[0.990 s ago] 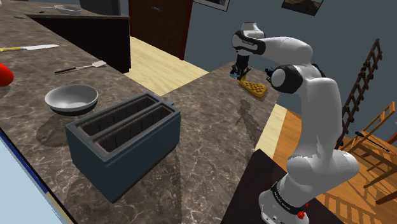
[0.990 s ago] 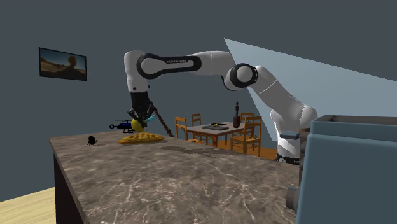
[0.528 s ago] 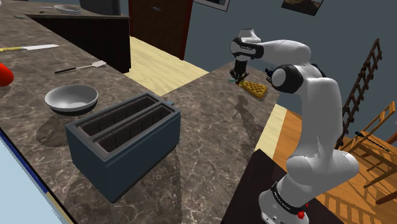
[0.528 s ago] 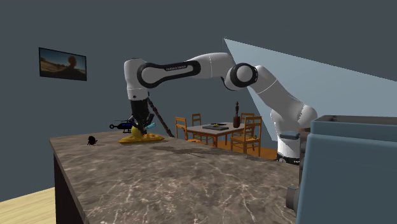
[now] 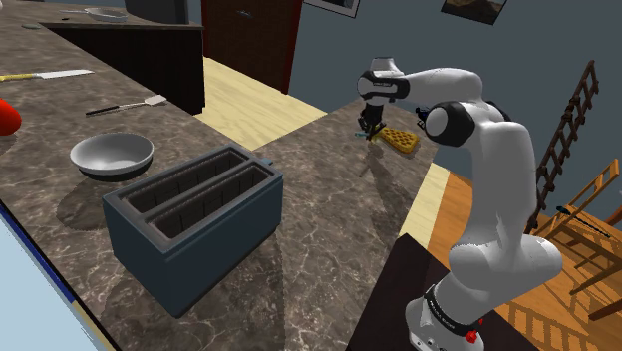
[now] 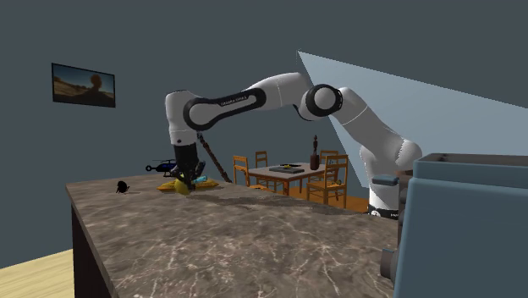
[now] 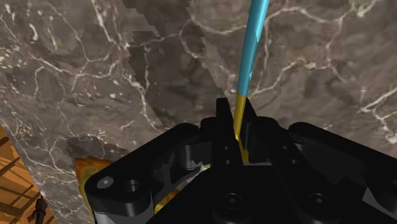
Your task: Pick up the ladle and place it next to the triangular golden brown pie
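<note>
Ladle (image 7: 250,51), just one, is clamped by its handle in the pincer (image 7: 236,119), beside one triangular pie (image 5: 401,139).

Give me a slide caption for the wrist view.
Black tool clasping the blue-and-yellow handle of the ladle over the marbled countertop, golden pie close by.

Ladle (image 7: 249,57) with a long, thin blue handle, yellow lower down. Pinched tight in the black gripper (image 7: 236,113), handle poking out past the tips. Down low at the stone counter (image 5: 329,189), just beside the pie (image 5: 403,140). Pie flat on the counter near its edge, golden brown, criss-cross top.
</note>
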{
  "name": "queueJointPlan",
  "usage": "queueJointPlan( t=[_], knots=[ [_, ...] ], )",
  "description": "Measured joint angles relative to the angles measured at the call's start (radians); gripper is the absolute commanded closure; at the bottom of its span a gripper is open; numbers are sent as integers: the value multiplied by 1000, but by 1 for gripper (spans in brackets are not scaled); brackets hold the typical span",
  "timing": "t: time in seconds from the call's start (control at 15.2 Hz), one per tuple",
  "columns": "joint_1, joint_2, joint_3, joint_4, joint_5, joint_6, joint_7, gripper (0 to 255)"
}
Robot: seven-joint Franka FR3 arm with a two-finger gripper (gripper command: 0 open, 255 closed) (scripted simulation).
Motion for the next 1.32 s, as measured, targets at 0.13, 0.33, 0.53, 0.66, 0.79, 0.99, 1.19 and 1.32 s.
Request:
queueJointPlan(
  t=[0.13, 0.33, 0.53, 0.66, 0.79, 0.99, 1.19, 1.32],
  knots=[
    [1, 5, 0, -17, -1, 22, 4, 255],
    [1, 14, 0, -31, -2, 46, 9, 255],
    [0, 14, 0, -38, -2, 52, 10, 255],
    [0, 14, 0, -39, -2, 53, 10, 255],
    [0, 14, 0, -39, -2, 53, 10, 0],
    [0, 14, 0, -39, -2, 53, 10, 0],
    [0, 14, 0, -39, -2, 53, 10, 0],
    [5, 16, 1, 3, -1, 13, 7, 0]
  ],
)
